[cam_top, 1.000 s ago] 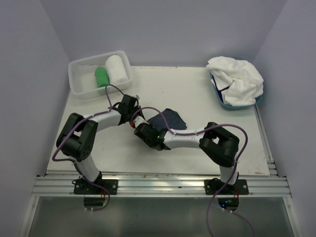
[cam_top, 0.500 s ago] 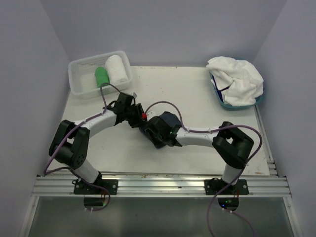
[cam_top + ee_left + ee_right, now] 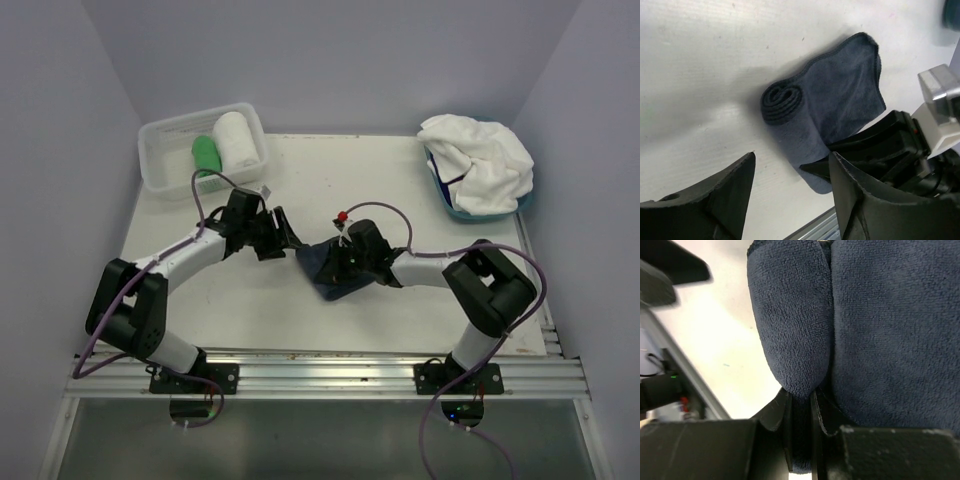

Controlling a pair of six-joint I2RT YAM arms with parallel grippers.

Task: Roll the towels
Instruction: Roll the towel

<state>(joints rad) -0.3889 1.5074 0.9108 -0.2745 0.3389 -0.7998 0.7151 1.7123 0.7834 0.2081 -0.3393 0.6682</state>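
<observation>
A dark navy towel lies mid-table, one end wound into a small roll. My right gripper is shut on a fold of this towel, pinching the cloth between its fingers; from above it sits over the towel. My left gripper is open and holds nothing, just left of the towel; in the top view its fingertip reaches the cloth's left corner. Big white towels are heaped at the back right.
A clear plastic basket at the back left holds a green roll and a white roll. The white heap fills a light blue tub. The metal rail runs along the table's near edge.
My left gripper has opened, let go of the towel and risen a little. My right gripper has shut on the navy towel and moved right with it.
</observation>
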